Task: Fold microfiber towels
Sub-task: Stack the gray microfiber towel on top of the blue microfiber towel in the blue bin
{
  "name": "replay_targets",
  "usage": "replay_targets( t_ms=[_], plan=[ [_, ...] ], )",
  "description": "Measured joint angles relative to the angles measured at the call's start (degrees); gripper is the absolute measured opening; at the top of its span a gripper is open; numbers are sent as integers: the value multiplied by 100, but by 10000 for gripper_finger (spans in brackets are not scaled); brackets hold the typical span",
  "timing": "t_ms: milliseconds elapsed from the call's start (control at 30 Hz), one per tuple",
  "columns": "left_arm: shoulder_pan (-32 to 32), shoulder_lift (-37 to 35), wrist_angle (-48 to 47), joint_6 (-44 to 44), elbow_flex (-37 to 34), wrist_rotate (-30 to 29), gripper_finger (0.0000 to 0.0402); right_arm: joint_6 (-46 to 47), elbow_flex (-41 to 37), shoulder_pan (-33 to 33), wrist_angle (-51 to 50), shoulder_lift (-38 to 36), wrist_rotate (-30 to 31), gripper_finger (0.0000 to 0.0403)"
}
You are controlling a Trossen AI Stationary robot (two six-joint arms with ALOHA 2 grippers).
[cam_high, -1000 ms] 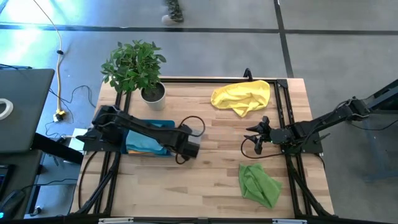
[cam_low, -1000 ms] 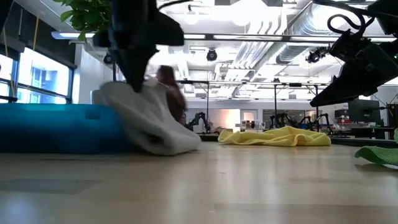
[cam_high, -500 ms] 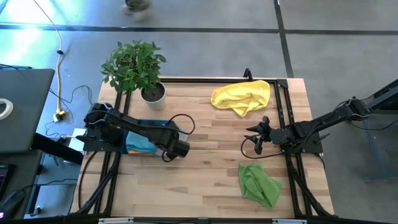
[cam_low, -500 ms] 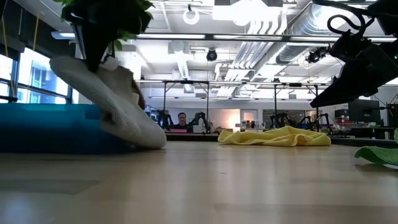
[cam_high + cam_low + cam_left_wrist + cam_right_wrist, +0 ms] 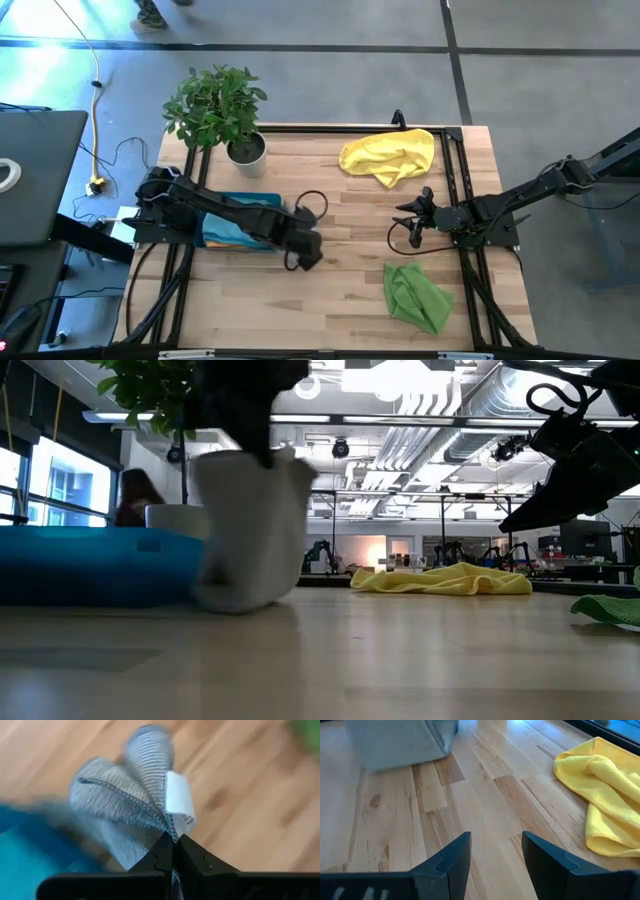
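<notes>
My left gripper (image 5: 306,252) is shut on a grey microfiber towel (image 5: 250,525) just right of the dark teal tray (image 5: 240,203). The towel hangs below the gripper (image 5: 266,450) in the low view, and the arm hides it in the high view. My right gripper (image 5: 418,214) is open and empty, held above the table at the right. A crumpled yellow towel (image 5: 390,155) lies at the far right. A crumpled lime green towel (image 5: 415,295) lies at the near right. My left gripper pinches the grey towel's stitched edge (image 5: 167,827) between its two fingers, next to the white label (image 5: 179,802). Several gathered layers fan out from the fingertips. The fingers point down from above. The towel hangs slack, its lower end (image 5: 240,598) on the table.
The teal tray holds light blue and orange cloth (image 5: 228,236). A potted plant (image 5: 218,105) stands at the far left. Bare wood (image 5: 345,200) lies between the two grippers. A person passes on the floor beyond the table's far edge.
My left gripper, shut on the grey towel, has swung toward the table's left edge over the tray, then back right and slightly nearer. The towel trailed slanted over the tray's side and now hangs nearly straight down, its lower end on the table.
</notes>
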Motion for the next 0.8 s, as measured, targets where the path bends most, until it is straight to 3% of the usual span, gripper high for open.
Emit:
replay_targets(
  t_ms=[167, 433, 600, 800],
  plan=[
    [-80, 258, 1138, 404, 2, 181, 4, 0, 0, 0, -15, -2, 0, 170],
    [-188, 879, 1853, 324, 0, 228, 5, 0, 0, 0, -73, -2, 0, 170],
    [-311, 901, 1626, 73, 0, 233, 5, 0, 0, 0, -77, -2, 1, 170],
    [-434, 815, 606, -408, 4, 90, 5, 0, 0, 0, -89, -2, 0, 170]
  ],
)
